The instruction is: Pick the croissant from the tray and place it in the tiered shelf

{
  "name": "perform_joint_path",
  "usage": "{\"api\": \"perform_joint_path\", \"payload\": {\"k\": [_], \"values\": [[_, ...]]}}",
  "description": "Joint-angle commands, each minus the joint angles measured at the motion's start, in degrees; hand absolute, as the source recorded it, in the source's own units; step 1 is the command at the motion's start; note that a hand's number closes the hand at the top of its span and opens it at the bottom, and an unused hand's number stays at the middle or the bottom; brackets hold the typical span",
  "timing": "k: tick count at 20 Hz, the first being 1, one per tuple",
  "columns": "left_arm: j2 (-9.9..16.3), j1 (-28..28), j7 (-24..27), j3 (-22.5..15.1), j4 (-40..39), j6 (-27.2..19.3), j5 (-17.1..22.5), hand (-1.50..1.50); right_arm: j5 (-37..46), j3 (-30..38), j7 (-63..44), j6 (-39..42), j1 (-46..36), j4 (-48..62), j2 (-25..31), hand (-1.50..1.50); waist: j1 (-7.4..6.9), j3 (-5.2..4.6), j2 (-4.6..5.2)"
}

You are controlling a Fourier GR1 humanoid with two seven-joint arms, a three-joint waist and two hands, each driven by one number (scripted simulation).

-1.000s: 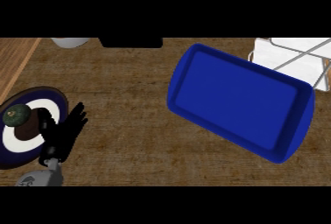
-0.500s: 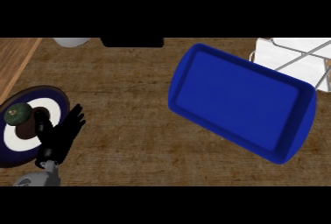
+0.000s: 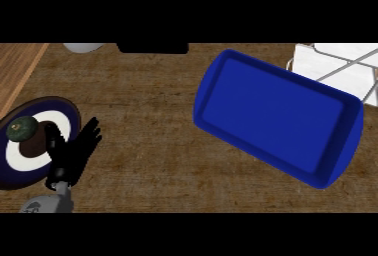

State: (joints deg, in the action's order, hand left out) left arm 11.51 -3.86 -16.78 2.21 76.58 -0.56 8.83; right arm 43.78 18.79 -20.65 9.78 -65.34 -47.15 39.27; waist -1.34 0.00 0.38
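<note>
- The blue tray point(image 3: 277, 115) lies tilted on the brown worktop point(image 3: 148, 105), and its inner surface shows nothing on it; no croissant can be seen on the tray or anywhere else in the head view.
- The tiered shelf point(image 3: 336, 67), white with thin grey bars, shows only in part just beyond the tray's far right corner; whether anything rests on it cannot be told, since most of it is cut off.
- Well to the left of the tray, a dark-rimmed plate point(image 3: 66, 107) with a white centre carries a round green item point(image 3: 22, 128) and a dark brown patch.
- The left hand point(image 3: 70, 152) rests at that plate's near right edge, far from the tray, fingers point(image 3: 90, 132) straight, spread apart and holding nothing.
- The right hand is not in view.
- Beyond the tray's far left corner sit a pale round object point(image 3: 83, 47) and a black object point(image 3: 153, 47), both cut by the frame.
- Risk: with the croissant unseen, a reach towards the tray would likely close on nothing.
- Risk: the left hand sits against the plate, so any sweep from there could nudge the plate or roll the green item off.
- Risk: the shelf's thin bars next to the tray's raised rim leave room for a snag.
</note>
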Motion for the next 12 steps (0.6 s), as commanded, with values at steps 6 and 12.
{"api": "perform_joint_path", "payload": {"k": [6,12], "values": [[0.82,0.48,-0.18,0.99,1.58,0.73,-0.08,0.0,2.96,0.28,10.22,-9.41,-4.64,17.09,1.94,1.5,-0.8,0.02,0.3],[0.43,-2.57,0.46,1.65,-1.39,0.89,-0.31,0.0,3.39,0.28,15.13,-12.18,-6.79,22.3,1.98,1.5,-0.59,0.01,0.35]]}}
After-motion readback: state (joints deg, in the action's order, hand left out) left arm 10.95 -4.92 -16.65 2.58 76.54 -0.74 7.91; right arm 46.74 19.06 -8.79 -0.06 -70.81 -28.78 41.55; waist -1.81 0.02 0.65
